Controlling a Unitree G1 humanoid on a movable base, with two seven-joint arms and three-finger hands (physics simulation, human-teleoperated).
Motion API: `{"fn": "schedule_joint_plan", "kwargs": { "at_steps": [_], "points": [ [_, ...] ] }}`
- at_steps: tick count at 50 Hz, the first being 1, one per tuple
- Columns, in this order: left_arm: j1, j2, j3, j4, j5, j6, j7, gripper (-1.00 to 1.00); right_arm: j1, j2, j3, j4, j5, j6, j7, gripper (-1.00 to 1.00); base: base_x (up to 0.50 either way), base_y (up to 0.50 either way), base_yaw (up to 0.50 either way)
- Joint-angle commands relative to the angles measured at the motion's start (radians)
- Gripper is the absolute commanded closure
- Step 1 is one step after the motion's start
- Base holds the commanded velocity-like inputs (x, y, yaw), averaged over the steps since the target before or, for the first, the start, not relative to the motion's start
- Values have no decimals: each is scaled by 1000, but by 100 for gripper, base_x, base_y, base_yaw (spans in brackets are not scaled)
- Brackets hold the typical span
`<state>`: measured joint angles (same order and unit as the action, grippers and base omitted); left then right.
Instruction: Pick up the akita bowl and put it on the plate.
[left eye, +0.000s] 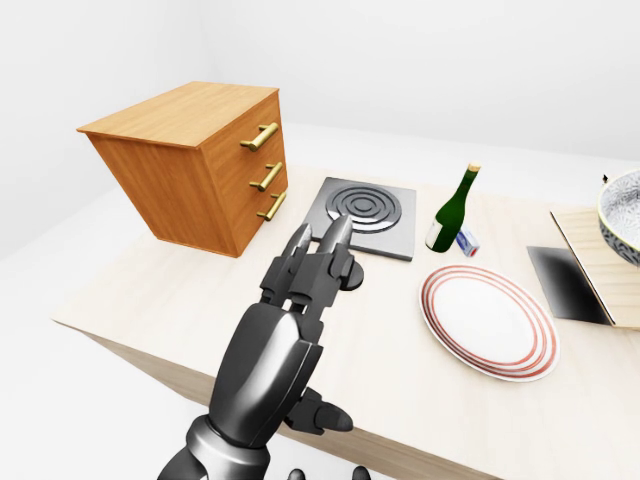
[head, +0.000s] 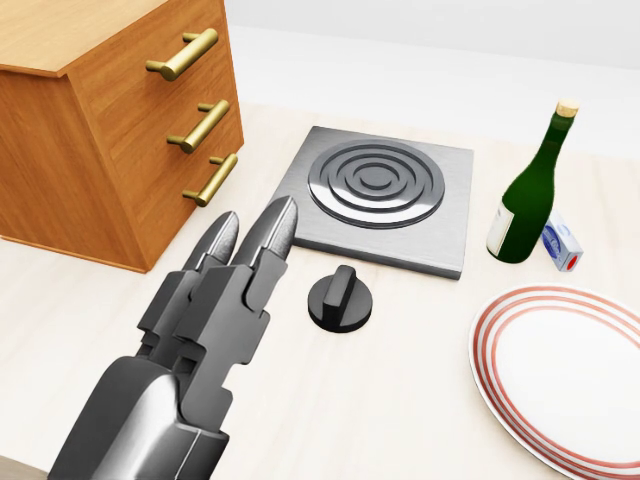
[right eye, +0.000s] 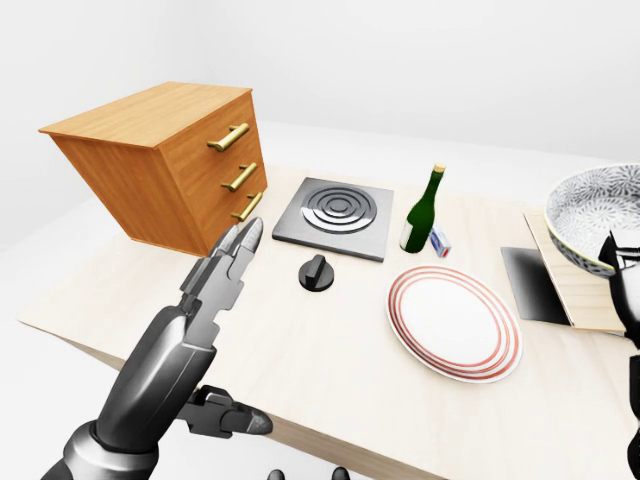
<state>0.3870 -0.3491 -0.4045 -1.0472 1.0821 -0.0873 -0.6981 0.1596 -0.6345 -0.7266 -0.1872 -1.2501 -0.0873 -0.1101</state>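
Note:
The akita bowl (right eye: 585, 212), white with a dark speckled pattern, shows at the right edge of the right-eye view, over a wooden board (right eye: 565, 270). My right hand (right eye: 625, 275) is a dark shape against the bowl's right side; its grip is cut off by the edge of the view. The plate (left eye: 487, 322), white with red rings, lies empty on the table to the left of the bowl. My left hand (left eye: 322, 240) reaches over the middle of the table, well left of the plate. Its fingers are stretched out, open and empty.
A wooden drawer cabinet (left eye: 195, 165) stands at the table's left. A grey hotplate (left eye: 365, 215) with a black knob (head: 340, 297) sits mid-table. A green wine bottle (left eye: 455, 210) and a small box (left eye: 467, 241) stand just above the plate. A dark slab (left eye: 568, 283) lies beside the board.

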Motion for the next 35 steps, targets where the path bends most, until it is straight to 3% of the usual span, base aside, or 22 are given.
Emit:
{"fn": "schedule_joint_plan", "kwargs": {
  "at_steps": [1, 10, 20, 24, 30, 35],
  "points": [
    [-6, 0, 6, 0, -1, 0, 0, -100, 77, 17, 41, -58, 62, 0, 9, 100, 0, 0, 0],
    [-13, 0, 18, 0, -6, 0, 0, -100, 40, 69, 85, -45, 166, 0, 157, 100, 0, 0, 0],
    [6, 0, 9, 0, -15, 0, 0, -100, 21, 107, 128, -32, 205, 0, 245, 100, 0, 0, 0],
    [-3, 0, 24, 0, -20, 0, 0, -100, -37, 121, 129, 2, 170, 0, 242, 100, 0, 0, 0],
    [-1, 0, 21, 0, -19, 0, 0, -100, -21, 144, 147, -1, 121, 0, 202, 100, 0, 0, 0],
    [-10, 0, 29, 0, -18, 0, 0, -100, 8, 175, 174, -22, 159, 0, 224, 100, 0, 0, 0]
  ]
}}
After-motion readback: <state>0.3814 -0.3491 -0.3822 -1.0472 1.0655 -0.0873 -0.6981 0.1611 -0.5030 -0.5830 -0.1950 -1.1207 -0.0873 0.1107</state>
